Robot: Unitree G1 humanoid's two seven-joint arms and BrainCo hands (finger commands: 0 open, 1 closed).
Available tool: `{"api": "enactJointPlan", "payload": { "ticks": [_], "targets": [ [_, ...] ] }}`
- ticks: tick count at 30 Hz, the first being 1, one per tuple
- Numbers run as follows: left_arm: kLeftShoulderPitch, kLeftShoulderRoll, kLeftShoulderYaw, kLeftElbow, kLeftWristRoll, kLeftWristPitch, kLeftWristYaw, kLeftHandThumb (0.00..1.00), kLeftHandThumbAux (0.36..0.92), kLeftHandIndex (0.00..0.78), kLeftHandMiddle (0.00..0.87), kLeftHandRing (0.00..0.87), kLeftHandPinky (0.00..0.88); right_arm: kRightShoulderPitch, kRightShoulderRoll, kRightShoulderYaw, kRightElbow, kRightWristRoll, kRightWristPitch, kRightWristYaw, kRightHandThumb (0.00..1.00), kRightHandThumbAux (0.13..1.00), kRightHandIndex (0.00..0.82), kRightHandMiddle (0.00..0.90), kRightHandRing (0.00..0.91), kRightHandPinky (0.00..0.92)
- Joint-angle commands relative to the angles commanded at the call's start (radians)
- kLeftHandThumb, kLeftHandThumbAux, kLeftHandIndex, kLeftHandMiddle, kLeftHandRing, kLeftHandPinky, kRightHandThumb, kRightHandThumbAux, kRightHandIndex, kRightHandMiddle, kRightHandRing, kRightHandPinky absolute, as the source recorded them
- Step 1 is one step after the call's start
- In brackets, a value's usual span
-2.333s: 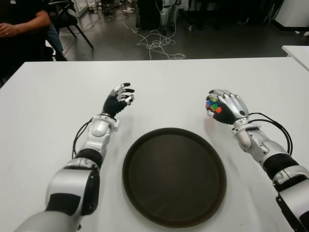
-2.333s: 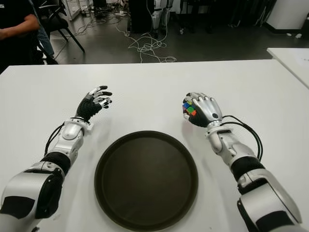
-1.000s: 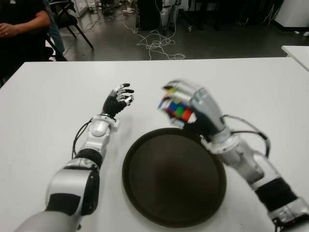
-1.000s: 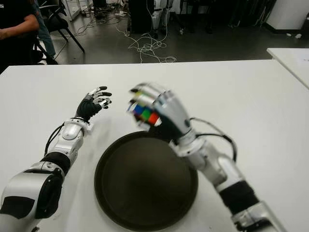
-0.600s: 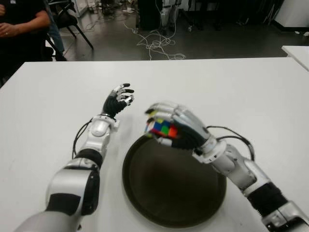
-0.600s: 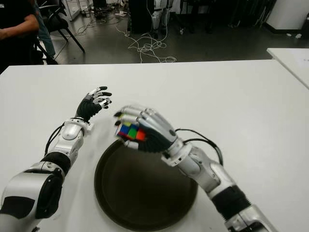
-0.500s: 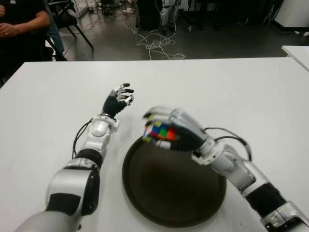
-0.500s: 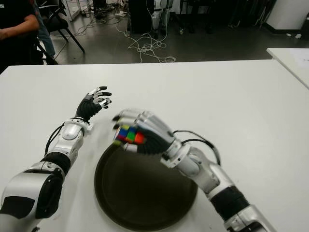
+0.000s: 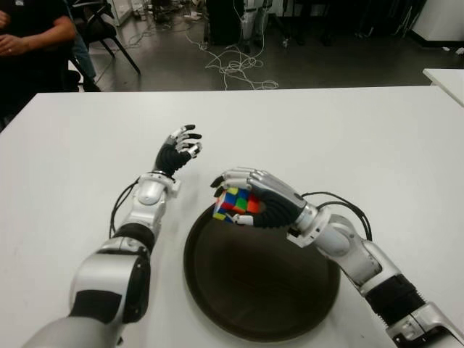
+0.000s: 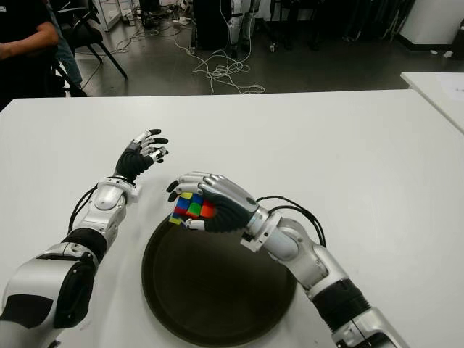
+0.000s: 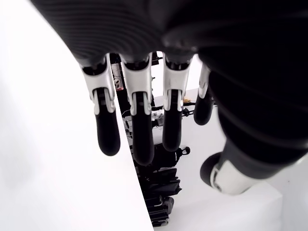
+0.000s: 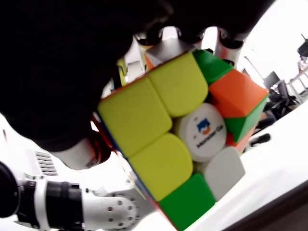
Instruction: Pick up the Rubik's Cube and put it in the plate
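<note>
My right hand is shut on the Rubik's Cube, a scrambled cube showing blue, green, red and yellow squares. It hovers over the far left rim of the dark round plate. The right wrist view shows the cube close up, gripped between fingers and thumb, yellow face and logo tile toward the camera. My left hand shows left of the plate, beyond its far edge, fingers spread and holding nothing; the left wrist view shows those fingers straight.
The white table stretches around the plate. A second white table corner sits at the far right. A seated person and a chair are beyond the far left edge, with cables on the floor behind.
My right hand has carried the cube from the table's right side leftward and up, over to the plate's far left rim; in the last half second it sank slightly. The left hand stayed still.
</note>
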Motion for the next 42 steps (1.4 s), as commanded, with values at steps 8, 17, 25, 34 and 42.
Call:
{"api": "enactJointPlan", "payload": {
  "ticks": [8, 17, 25, 34, 42],
  "targets": [
    [0.001, 0.002, -0.008, 0.0, 0.009, -0.006, 0.006, 0.286, 0.705, 0.18, 0.28, 0.326, 0.362, 0.007, -0.01, -0.007, -0.036, -0.08, 0.067, -0.003, 0.935, 0.674, 0.366, 0.481, 0.492, 0.447],
    [0.002, 0.004, -0.016, 0.0, 0.013, -0.017, 0.007, 0.282, 0.712, 0.182, 0.281, 0.325, 0.36, -0.011, -0.047, 0.012, -0.058, -0.147, 0.102, 0.072, 0.601, 0.749, 0.315, 0.138, 0.149, 0.143],
    [0.004, 0.005, -0.011, -0.001, 0.004, -0.019, -0.002, 0.287, 0.729, 0.176, 0.275, 0.318, 0.355, -0.014, -0.069, 0.033, -0.109, -0.155, 0.196, 0.212, 0.027, 0.668, 0.013, 0.005, 0.006, 0.007],
    [0.004, 0.007, -0.01, -0.001, 0.002, -0.022, -0.014, 0.275, 0.741, 0.161, 0.26, 0.304, 0.351, -0.015, -0.073, 0.031, -0.111, -0.17, 0.193, 0.203, 0.0, 0.551, 0.0, 0.0, 0.0, 0.0],
    [0.003, 0.007, -0.007, -0.002, -0.003, -0.02, -0.024, 0.29, 0.751, 0.162, 0.262, 0.301, 0.347, -0.025, -0.079, 0.032, -0.095, -0.177, 0.186, 0.199, 0.0, 0.505, 0.0, 0.0, 0.0, 0.0]
  ]
}}
